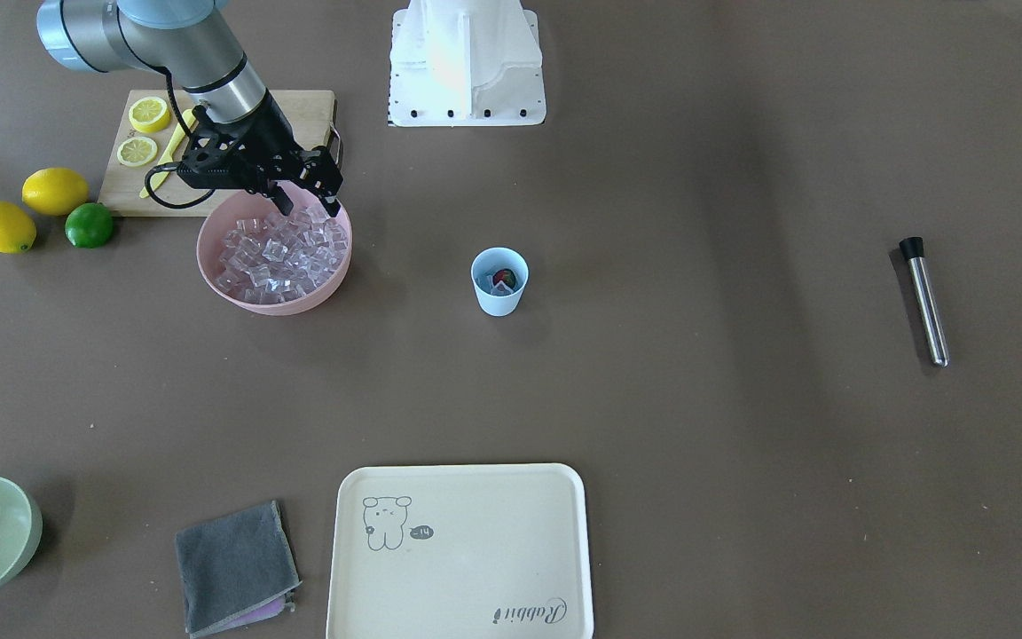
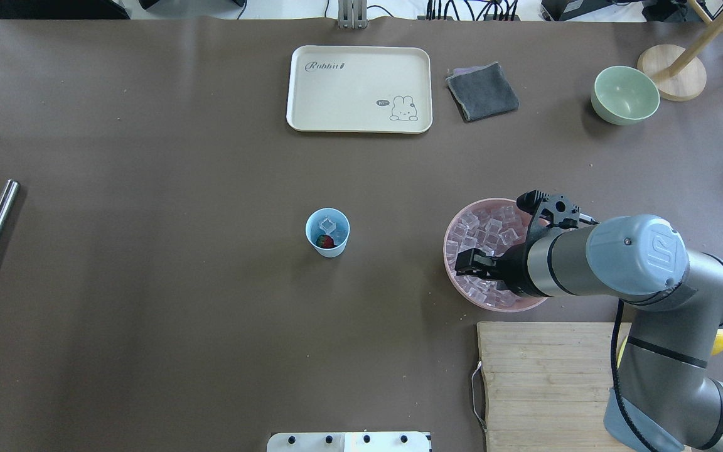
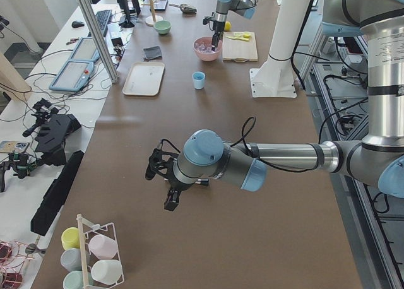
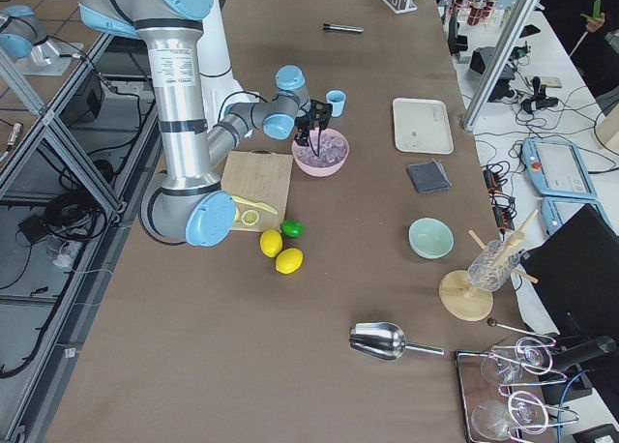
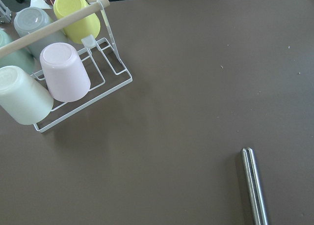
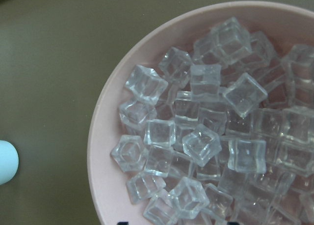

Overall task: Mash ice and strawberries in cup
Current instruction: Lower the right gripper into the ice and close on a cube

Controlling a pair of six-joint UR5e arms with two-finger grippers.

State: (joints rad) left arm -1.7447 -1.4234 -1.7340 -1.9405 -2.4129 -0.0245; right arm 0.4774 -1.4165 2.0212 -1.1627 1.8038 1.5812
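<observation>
Clear, glassy ice (image 6: 201,144) cubes with softly rounded edges lay heaped in the pink bowl (image 6: 100,136). This was a round, smooth-walled vessel on the matte brown surface (image 1: 697,399). The right claw (image 1: 307,200) hung over the robot-side part of that heap. Its black fingers were spread apart with nothing between them.

The cup (image 1: 498,304) was a small, pale blue, tapered plastic part without a handle. It stood upright near the middle of the surface, well apart from the bowl. Inside it lay the strawberry (image 2: 324,241), red with a dark green top, beside one clear cube.

A steel muddler (image 1: 924,302), a polished straight cylinder with a black end cap, lay flat far out on the robot's left side. The left claw (image 3: 161,185) hung above bare surface near that end. It showed in the side view only, with its fingers spread apart.
</observation>
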